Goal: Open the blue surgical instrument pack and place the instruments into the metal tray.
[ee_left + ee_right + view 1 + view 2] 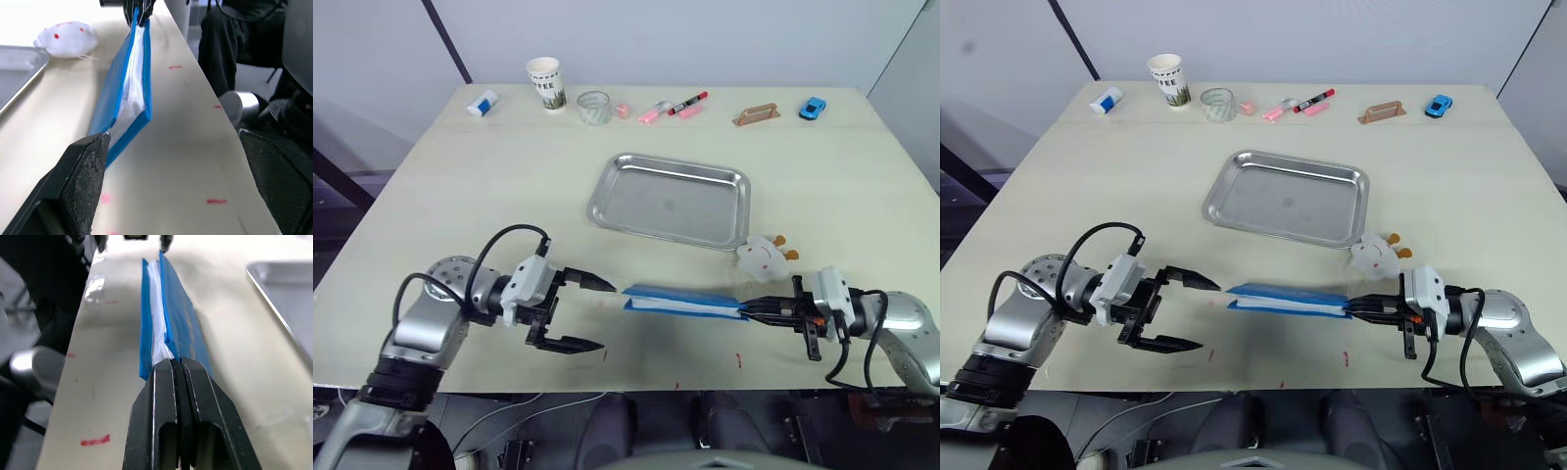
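Head views: blue surgical instrument pack (685,301) is held up off the bench near the front edge, long side across, btwn the two arms. Right gripper (751,310) has its fingers pinched tight on the pack's right end. Left gripper (590,313) sits just off the pack's left end, fingers spread wide, nothing btwn them; upper finger tip is close to the pack's left corner, can't tell if touching. Metal tray (617,181) is behind the pack, mid-bench, nothing in it. White plush toy w/ orange bits (763,255) sits just off the tray's front-right corner, near the right gripper. Along the back edge, robot's left to right: white-and-blue tube (482,103), paper cup (546,83), clear glass (594,108), pink items and red-capped marker pen (687,103), tan handled piece (757,116), small blue toy car (813,108).

Left wrist view: both black fingers (83,181) wide apart, the pack (124,93) running away from them, end-on, blue cover w/ pale lining showing at the gap. Its near corner is next to one finger. Tray rim (19,68) and plush toy (66,38) to one side. Red marks on the bench surface.

Right wrist view: fingers (161,411) pressed together on the pack's (168,318) near end, white lining bunched at the pinch. Tray corner (281,293) beside it
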Controlling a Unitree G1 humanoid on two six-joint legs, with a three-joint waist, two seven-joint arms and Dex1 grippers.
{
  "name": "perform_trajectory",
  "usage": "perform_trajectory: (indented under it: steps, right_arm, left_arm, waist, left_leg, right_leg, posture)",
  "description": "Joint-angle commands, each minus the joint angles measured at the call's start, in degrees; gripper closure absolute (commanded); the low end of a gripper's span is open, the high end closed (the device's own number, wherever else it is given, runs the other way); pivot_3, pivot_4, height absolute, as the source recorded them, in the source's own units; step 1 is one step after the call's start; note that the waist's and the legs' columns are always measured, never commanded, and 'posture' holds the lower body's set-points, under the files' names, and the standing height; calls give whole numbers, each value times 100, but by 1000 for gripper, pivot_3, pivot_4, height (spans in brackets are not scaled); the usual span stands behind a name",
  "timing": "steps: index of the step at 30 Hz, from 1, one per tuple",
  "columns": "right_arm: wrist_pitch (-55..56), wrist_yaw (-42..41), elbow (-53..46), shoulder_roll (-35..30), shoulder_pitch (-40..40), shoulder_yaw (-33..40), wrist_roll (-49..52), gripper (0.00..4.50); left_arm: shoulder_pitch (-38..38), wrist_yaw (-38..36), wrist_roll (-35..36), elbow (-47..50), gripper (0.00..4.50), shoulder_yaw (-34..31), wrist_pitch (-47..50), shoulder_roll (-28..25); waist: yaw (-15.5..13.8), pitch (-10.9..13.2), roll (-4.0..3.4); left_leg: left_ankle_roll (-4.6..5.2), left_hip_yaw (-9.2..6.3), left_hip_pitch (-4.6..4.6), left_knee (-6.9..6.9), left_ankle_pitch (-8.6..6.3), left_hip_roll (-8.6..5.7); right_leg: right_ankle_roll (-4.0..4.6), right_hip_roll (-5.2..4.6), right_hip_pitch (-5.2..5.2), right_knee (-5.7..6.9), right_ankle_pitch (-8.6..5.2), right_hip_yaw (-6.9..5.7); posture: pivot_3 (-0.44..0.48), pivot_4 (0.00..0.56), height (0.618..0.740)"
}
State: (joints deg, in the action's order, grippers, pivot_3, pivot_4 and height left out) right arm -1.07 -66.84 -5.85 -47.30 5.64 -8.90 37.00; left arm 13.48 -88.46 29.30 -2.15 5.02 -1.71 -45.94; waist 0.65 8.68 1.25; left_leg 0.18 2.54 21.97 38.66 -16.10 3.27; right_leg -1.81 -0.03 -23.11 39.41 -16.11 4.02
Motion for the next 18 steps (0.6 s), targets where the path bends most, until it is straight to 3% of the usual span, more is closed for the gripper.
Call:
perform_trajectory:
  steps: [1,10,18]
  right_arm:
    - [-427,77,-18,138,189,187,44,4392]
    - [-589,-185,523,574,760,369,-327,4392]
    - [-431,-682,625,702,845,479,-497,4392]
  left_arm:
    - [187,183,-39,-214,0,-73,-88,312]
    - [842,428,-136,-1066,0,-212,-129,1079]
    - [943,121,-31,-1399,0,-521,-70,1027]
  waist:
    - [1,0,1]
    - [7,0,1]
    - [16,0,1]
  left_leg:
    - [0,-1,0,1,0,0]
    - [0,-9,8,8,0,-1]
    - [0,-15,9,9,0,0]
  right_leg:
    - [0,1,0,1,0,0]
    - [-1,3,-1,1,1,-6]
    - [-1,4,-1,1,1,-9]
  posture:
    - [0,150,725]
    - [0,150,725]
    - [0,150,725]
